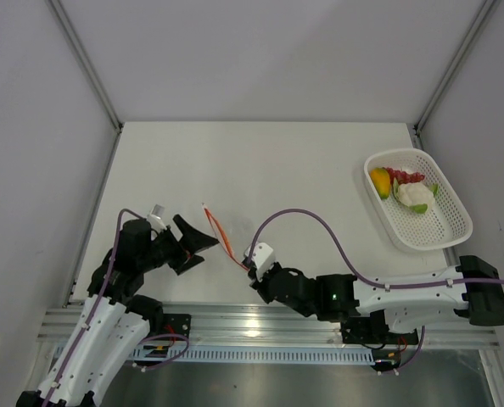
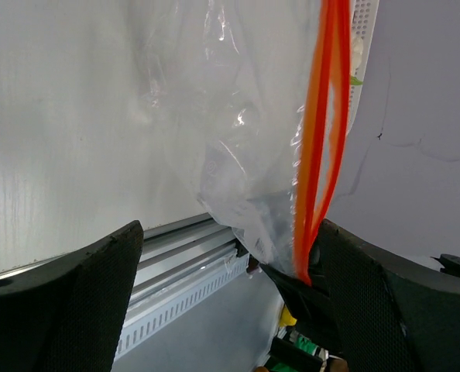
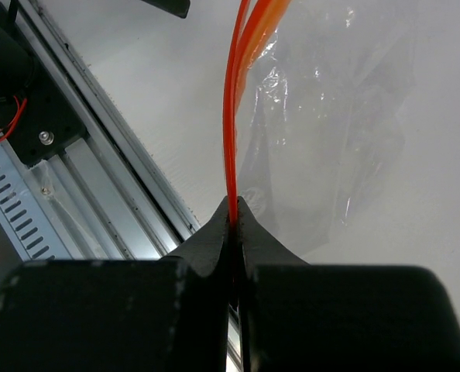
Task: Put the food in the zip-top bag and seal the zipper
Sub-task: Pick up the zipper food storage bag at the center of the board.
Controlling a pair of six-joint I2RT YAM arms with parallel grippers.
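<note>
With right gripper (image 3: pixel 234 208), pinched zipper (image 3: pixel 230 116) at bag's (image 3: pixel 331 101) near end. Had left gripper (image 2: pixel 230 229) spread just beside bag. Needed one lip only caught, then mouth parted for food (image 1: pixel 409 193).

Orange-red zipper (image 1: pixel 221 233) on a clear bag (image 2: pixel 238 155), black textured fingers (image 2: pixel 67 310), white mesh basket (image 1: pixel 443 216).

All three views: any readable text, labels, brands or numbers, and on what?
None readable.
zip-top bag: clear plastic, no print; zipper is a plain orange-red strip.
white basket: no marking shows.
left gripper, right gripper: plain black, no label.
white tag on the left arm: too small to tell.
</note>
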